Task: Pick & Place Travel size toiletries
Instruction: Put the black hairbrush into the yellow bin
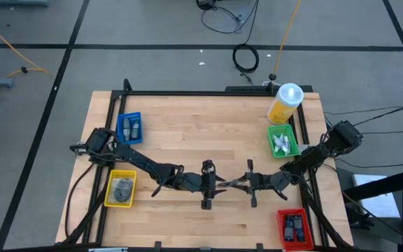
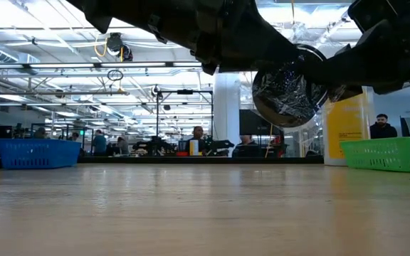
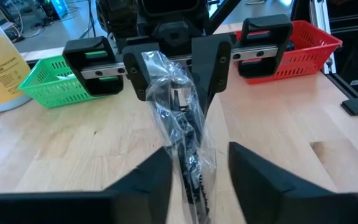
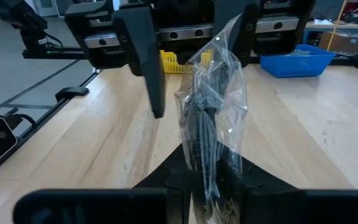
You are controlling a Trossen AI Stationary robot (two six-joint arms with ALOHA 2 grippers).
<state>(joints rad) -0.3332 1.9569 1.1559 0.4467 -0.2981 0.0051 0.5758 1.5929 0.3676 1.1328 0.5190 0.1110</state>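
1. High view. Both arms met at mid-tabletop. The right end effector was clamped on a clear bag; the left end effector faced it. Other travel size toiletries, small white tubes, lay in the green bin, well apart from both arms; grey-blue mini bottles lay in the blue bin.
2. Low view. The bag hung clear of the wood-grain tabletop, a round dark bundle under crinkled, glossy film.
3. Left wrist view. The left fingers stood apart, flanking the bag without touching it. Risk: closing on loose film alone would likely let the bundle slip.
4. Right wrist view. The right end effector pinched the bag low down. Risk: releasing before the left fingers seat would probably drop it; the bagged toiletry is not a white tube, so the lattice-walled green bin would be the wrong destination.
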